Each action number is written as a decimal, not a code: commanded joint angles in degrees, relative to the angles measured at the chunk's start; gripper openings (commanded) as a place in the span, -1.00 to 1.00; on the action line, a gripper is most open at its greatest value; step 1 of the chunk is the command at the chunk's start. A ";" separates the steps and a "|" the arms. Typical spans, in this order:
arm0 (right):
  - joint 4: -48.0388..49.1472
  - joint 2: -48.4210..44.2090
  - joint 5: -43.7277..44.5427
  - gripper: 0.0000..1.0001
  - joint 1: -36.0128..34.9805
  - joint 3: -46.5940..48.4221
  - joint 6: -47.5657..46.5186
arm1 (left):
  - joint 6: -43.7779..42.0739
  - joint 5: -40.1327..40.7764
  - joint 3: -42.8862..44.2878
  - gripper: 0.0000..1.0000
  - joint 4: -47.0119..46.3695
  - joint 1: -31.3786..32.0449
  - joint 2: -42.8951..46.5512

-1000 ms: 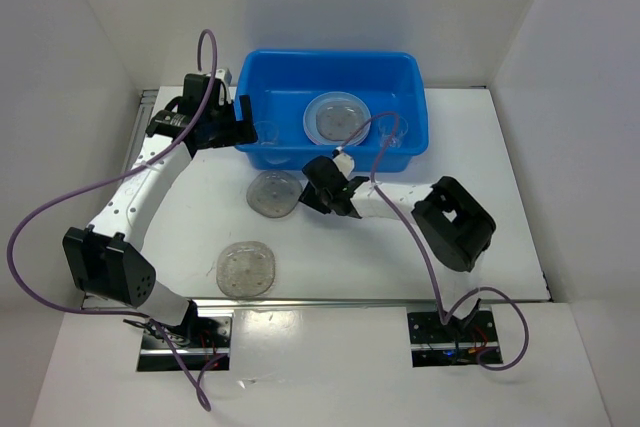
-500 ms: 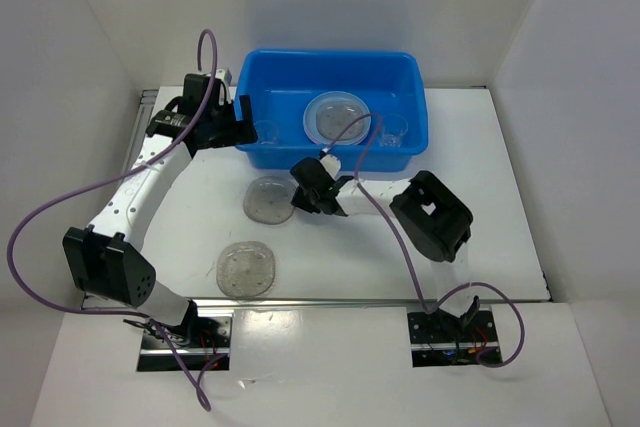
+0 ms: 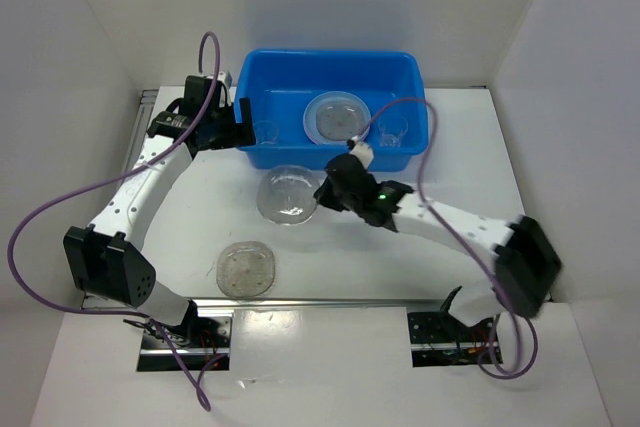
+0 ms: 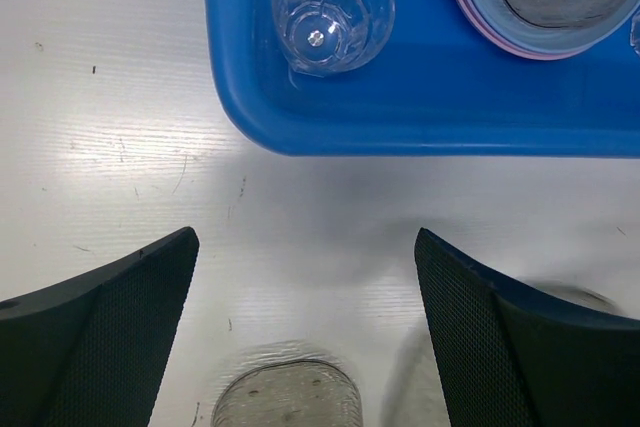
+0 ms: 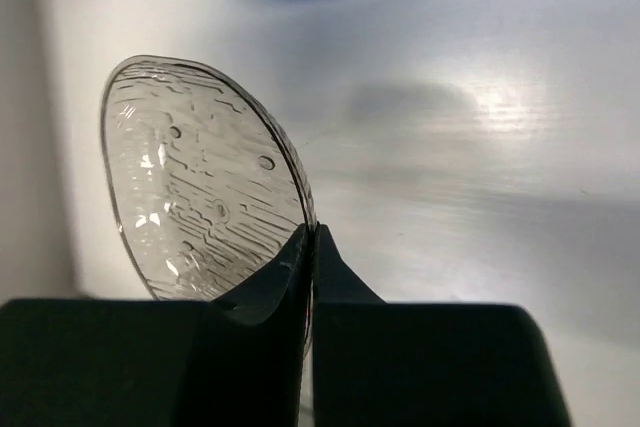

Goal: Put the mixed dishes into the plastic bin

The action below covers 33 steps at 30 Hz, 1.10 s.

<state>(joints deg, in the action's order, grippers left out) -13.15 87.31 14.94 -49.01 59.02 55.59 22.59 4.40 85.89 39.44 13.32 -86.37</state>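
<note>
right jaws: pinched a thin sliver of the grey plate's [image 3: 287, 194] rim; plate tilted on edge, clear of the tabletop [image 3: 460, 147].
left jaws: spread wide with nothing between, hovered at the 8 o'clock corner of the bin [image 3: 285, 82].
grey plate position: at 6 o'clock of the bin, just outside its near wall, not yet over it.
other plate [image 3: 247, 269]: lay flat on the tabletop, at 7 o'clock of the held one.
slip risk: shallow bite on slick plastic; could likely swivel or drop on a quick swing.
clip risk: a low carry could knock the plate against the rolled rim.
landing risk: a drop onto the cup [image 4: 333, 7] or the stack [image 3: 337, 117] could topple or jam things.
</note>
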 commanded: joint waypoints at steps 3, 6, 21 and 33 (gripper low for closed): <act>-8.82 -18.57 7.11 -0.98 0.40 3.54 -4.44 | -0.97 3.76 0.60 0.91 -0.59 0.13 1.47; -8.83 -17.88 7.12 -0.98 7.24 7.59 -4.97 | 0.52 11.05 3.49 0.91 0.72 0.13 1.47; 0.68 17.09 6.14 -0.98 28.62 33.24 -10.42 | 0.53 10.80 2.63 0.94 0.29 0.13 3.66; -6.72 37.75 5.63 -0.88 29.85 53.03 -9.89 | -0.53 9.75 0.60 0.94 -0.77 0.13 4.81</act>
<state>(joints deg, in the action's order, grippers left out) -18.13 123.72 19.64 -19.18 107.63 45.71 22.65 14.72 86.87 40.32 13.32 -83.05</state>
